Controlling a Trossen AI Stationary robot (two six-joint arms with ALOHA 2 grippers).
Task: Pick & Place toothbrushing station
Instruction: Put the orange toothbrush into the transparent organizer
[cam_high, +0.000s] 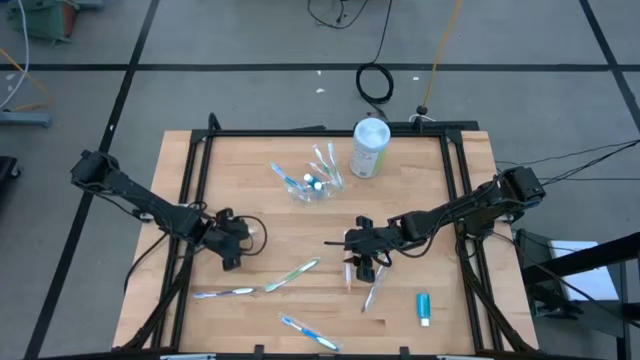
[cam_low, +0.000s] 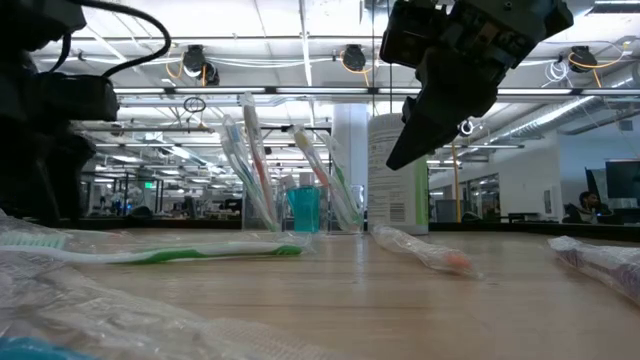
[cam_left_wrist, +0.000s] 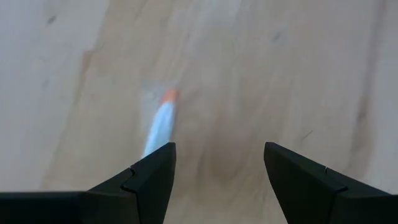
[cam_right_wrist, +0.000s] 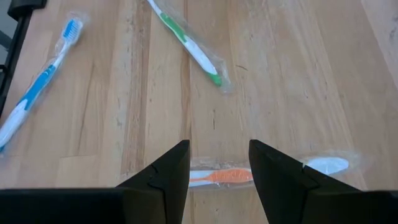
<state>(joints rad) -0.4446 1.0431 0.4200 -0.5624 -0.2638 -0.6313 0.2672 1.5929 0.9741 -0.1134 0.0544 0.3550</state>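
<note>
My right tool hangs released over an orange wrapped toothbrush.

On the near tabletop I see loose brushes and a blue toothpaste tube; my left tool is released at mid-left; farther off, the clear cup holds brushes beside a white-and-green canister, label unreadable.

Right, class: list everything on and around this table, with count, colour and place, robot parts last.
clear cup: one, back centre of the table, holding several toothbrushes and a blue item
white-and-green canister: one, back edge, right of the cup
wrapped toothbrushes: six loose; green, blue, blue at front left; orange and one more under the right gripper; one under the left gripper
toothpaste tube: one, blue, front right
table: one, light wood
left gripper: open, front left
right gripper: open, over the orange toothbrush
</note>
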